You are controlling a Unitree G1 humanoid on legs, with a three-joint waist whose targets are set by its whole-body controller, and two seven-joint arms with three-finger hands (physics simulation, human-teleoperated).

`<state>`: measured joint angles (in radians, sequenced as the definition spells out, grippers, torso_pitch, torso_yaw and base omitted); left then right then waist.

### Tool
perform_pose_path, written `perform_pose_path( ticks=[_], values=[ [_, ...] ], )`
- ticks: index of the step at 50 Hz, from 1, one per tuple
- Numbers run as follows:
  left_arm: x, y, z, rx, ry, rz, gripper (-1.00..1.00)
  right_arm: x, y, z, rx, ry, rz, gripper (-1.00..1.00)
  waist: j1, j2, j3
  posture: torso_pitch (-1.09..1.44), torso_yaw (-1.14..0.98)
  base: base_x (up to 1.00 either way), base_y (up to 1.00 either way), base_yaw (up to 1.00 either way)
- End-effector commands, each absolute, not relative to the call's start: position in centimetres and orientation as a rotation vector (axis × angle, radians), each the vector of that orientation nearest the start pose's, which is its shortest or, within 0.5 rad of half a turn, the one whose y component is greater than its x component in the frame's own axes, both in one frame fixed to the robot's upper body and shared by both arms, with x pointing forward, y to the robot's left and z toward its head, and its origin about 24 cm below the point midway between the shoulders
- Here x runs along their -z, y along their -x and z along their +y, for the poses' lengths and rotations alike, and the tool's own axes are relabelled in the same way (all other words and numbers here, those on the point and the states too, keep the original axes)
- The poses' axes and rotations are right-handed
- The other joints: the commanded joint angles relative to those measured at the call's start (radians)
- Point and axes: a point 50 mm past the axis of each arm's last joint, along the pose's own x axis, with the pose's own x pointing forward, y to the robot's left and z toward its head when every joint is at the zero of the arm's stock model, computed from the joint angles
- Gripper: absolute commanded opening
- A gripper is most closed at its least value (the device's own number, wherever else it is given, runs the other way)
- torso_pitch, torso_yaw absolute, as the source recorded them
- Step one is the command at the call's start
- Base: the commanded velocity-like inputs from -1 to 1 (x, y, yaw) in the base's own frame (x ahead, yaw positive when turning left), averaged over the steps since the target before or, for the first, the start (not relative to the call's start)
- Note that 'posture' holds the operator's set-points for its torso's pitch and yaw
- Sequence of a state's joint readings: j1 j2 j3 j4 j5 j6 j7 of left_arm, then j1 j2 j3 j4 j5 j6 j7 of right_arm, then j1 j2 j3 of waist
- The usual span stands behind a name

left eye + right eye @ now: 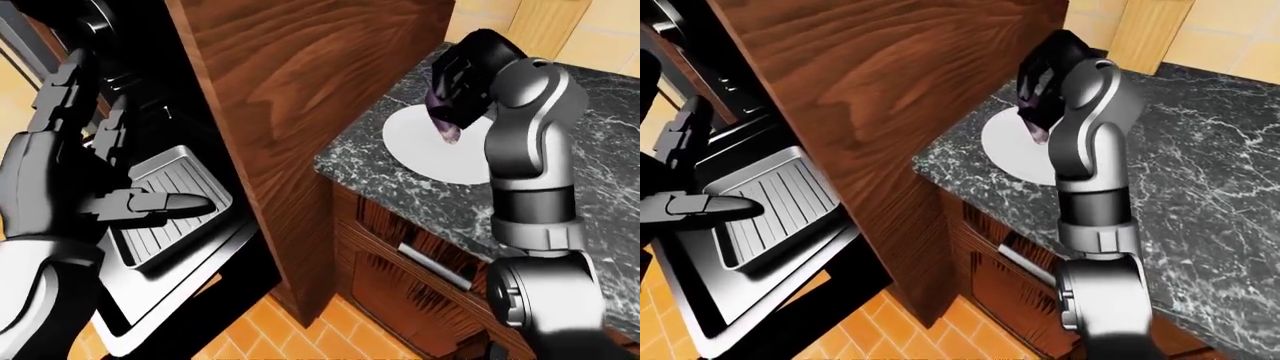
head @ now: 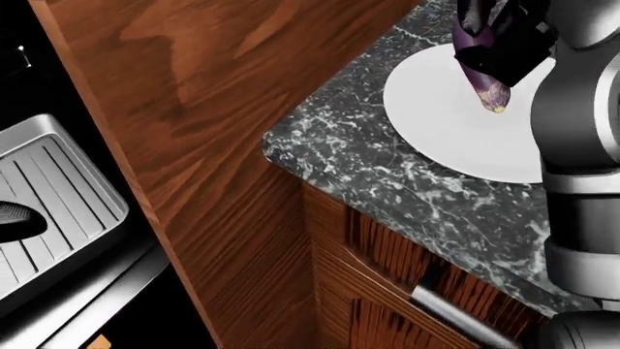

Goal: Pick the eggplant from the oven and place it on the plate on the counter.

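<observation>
1. Your right hand (image 2: 499, 29) is closed around the eggplant (image 2: 480, 69), which hangs tip-down over the plate (image 2: 456, 131), roughly over its centre in the head view. The tip looks just clear of the white surface, though the gap is hard to judge.
2. Keep the tip over the plate's centre, about where it is now, so the eggplant cannot roll off onto the counter (image 2: 387, 174).
3. Lower until the tip touches, then tilt the wrist so the eggplant lies on its side rather than falling from upright.
4. Open the fingers slowly and lift straight up.
5. Your left hand (image 1: 60, 195) hangs open and empty over the oven tray (image 1: 185, 184); keep it away from the cabinet panel (image 1: 300, 105).
</observation>
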<state>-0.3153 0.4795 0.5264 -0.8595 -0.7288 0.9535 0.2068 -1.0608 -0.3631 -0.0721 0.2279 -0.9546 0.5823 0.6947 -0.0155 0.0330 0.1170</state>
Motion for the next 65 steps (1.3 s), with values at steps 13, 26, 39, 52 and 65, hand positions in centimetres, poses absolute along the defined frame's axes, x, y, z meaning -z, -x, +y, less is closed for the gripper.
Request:
perform_pose_path(
  ticks=[13, 26, 39, 52, 65],
  values=[
    [-26.1, -21.2, 22.3, -0.065, -0.024, -0.385, 1.0, -31.4, -36.5, -21.0, 0.165, 1.049, 0.022, -0.96, 0.004, -0.004, -0.035, 0.1, 0.0, 0.0, 0.0, 0.0],
    [-25.7, -21.2, 22.3, -0.063, -0.024, -0.383, 1.0, -30.5, -37.9, -21.8, 0.192, 1.041, 0.05, -0.99, 0.006, -0.005, -0.042, 0.1, 0.0, 0.0, 0.0, 0.0],
    [-25.3, -21.3, 22.3, -0.063, -0.017, -0.377, 1.0, -29.3, -39.2, -22.1, 0.188, 1.035, 0.083, -1.0, 0.01, -0.009, -0.048, 0.1, 0.0, 0.0, 0.0, 0.0],
    [-25.3, -21.5, 22.6, -0.086, -0.017, -0.372, 1.0, -28.3, -38.7, -22.8, 0.163, 1.059, 0.14, -0.72, 0.012, -0.013, -0.045, 0.1, 0.0, 0.0, 0.0, 0.0],
    [-25.4, -21.5, 22.5, -0.08, -0.021, -0.374, 1.0, -28.2, -38.8, -22.6, 0.15, 1.068, 0.132, -0.51, 0.009, -0.013, -0.042, 0.1, 0.0, 0.0, 0.0, 0.0]
  ],
)
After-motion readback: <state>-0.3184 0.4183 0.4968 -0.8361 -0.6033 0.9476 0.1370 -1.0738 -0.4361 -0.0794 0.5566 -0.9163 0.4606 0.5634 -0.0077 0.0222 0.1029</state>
